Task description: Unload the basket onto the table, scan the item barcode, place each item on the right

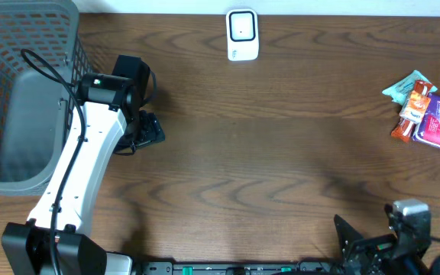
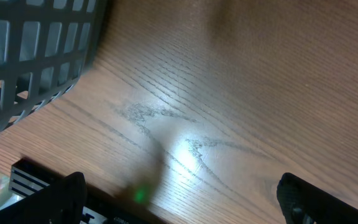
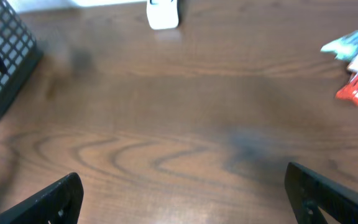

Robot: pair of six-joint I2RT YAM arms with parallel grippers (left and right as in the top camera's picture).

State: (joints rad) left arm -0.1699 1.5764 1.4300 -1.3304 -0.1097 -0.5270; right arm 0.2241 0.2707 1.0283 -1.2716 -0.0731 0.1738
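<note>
Grey mesh basket (image 1: 29, 46) on the worktop's (image 1: 281, 153) left, its plain floor in view.
Beside it the left tool (image 1: 147, 130) gapes wide; the right tool (image 1: 369, 244), front-right, likewise; both hold nothing. Snack packets (image 1: 432, 116) lie far right, the scanner (image 1: 242, 35) at the back.

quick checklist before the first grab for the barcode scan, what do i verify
1. Left gripper open, holding nothing: ok.
2. Right gripper open, holding nothing: ok.
3. Snack packets on the table, free of both grippers: ok.
4. Packets lying singly: not ok, they overlap in a pile.
5. Which packet side faces up for scanning: cannot tell.
6. Scanner unobstructed at the far edge: ok.
</note>
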